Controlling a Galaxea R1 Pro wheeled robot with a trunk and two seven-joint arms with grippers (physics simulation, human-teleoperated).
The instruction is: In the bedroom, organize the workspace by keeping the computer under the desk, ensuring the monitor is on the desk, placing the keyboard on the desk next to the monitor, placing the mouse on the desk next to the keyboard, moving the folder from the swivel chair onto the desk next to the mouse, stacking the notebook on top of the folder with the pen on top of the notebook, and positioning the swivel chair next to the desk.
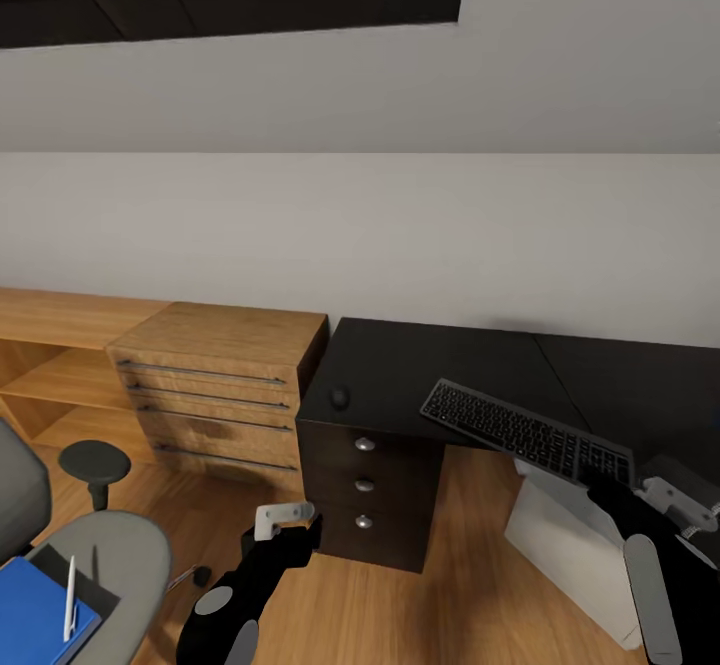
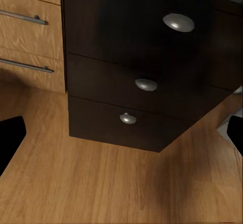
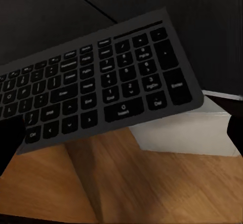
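- Your right hand (image 1: 612,485) is over the keyboard's near right end, fingers open, not gripping it; the rest of the keyboard reaches away from that hand over the black tabletop (image 1: 440,365), tilted and partly past the front edge.
- In the right wrist view the keyboard (image 3: 96,95) fills the space ahead of the hand, number pad nearest, with the light grey computer (image 3: 187,133) just below and beyond its edge.
- In the head view the computer (image 1: 570,545) stands on the wooden floor (image 1: 430,605) just under your right hand.
- The mouse (image 1: 340,397) lies on the tabletop well to the left of the right hand, near the corner above the dark drawer pedestal (image 1: 365,495).
- Your left hand (image 1: 285,517) hangs low, just in front of that pedestal, holding nothing; its fingers stand wide apart at the edges of the left wrist view, facing the three round knobs (image 2: 146,85).
- Further out from your left hand, the swivel chair (image 1: 110,555) carries the blue folder (image 1: 35,610) with the pen (image 1: 70,597) on top.
- A light wooden drawer unit (image 1: 215,385) stands beyond the left hand, touching the pedestal's side.
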